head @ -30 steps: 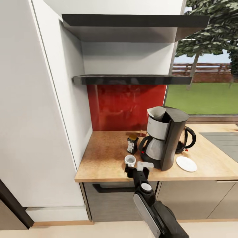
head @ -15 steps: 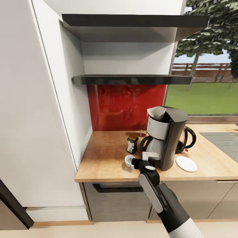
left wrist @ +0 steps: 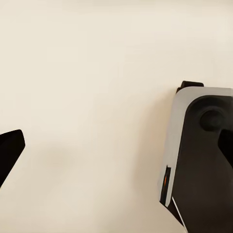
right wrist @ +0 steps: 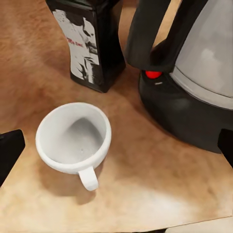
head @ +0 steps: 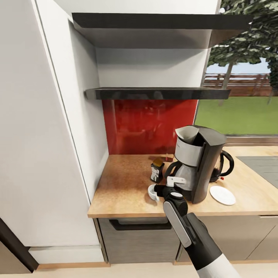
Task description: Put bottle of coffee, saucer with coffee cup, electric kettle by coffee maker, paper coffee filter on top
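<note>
Legible text: none. Bottle (right wrist: 90, 41): white label with dark print on one side, too blurred to read in the right wrist view; too small in the head view (head: 156, 171). Coffee maker (head: 200, 162): no readable brand or markings. Kettle (head: 224, 166): no readable markings.

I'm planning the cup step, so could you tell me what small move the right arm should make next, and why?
Probably lower the right gripper around the cup and close. It is open, the cup stands free between its fingers on the counter, and the saucer is bare.
</note>
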